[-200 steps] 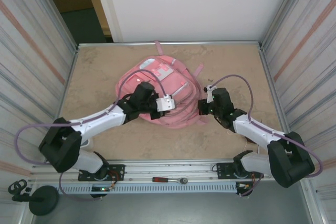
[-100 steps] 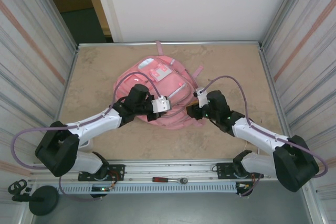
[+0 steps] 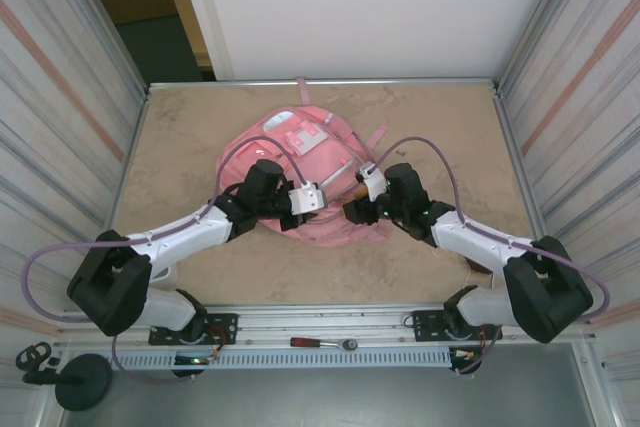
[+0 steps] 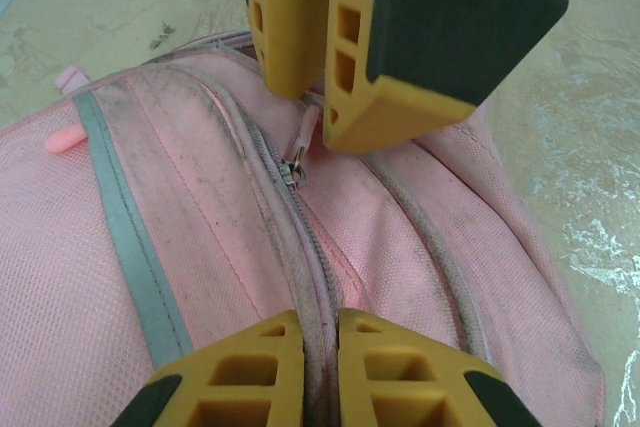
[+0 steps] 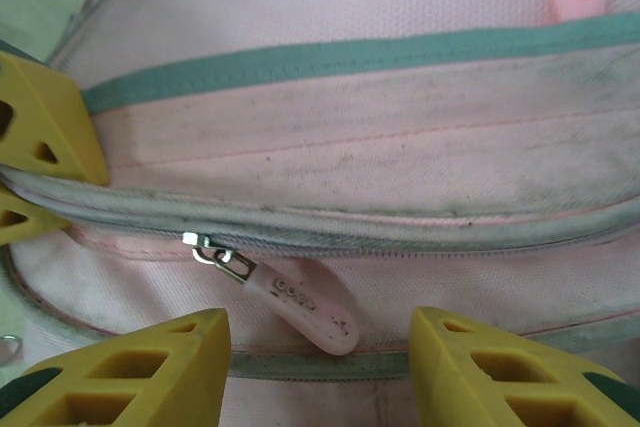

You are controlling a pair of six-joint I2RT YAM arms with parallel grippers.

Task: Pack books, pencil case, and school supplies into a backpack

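Right end effector (image 5: 318, 335): released, fingers spread apart with nothing clamped between them, hanging just over the pink fabric.
Thing straight ahead of it: the zipper pull (image 5: 300, 302), a small pale pink tab lying flat on the backpack (image 3: 300, 142), in the gap between the two fingertips and slightly nearer the left one.
Long axis of the pull: oblique. It runs from the metal slider (image 5: 205, 247) at the upper left of the right wrist view down to its rounded free end at the lower right, so the free end sits closest to the middle of the gap.
Zipper track: runs across the view from side to side, roughly along the line in which the fingers open. The pull crosses that line at a slant.
Left end effector (image 4: 320, 325): clenched, fingertips almost touching, with the zipper seam running into the narrow slit between them. It looks pinched on the fabric there.
Nearer arm: the right one. The left grips the seam just past the slider, on the far side from the pull's free end.
Backpack: lying flat in the middle of the tabletop (image 3: 190, 117), between the two arms.
Coming move, as a judgement: closing on the tab needs a short forward drop and perhaps a slight wrist turn to square up.
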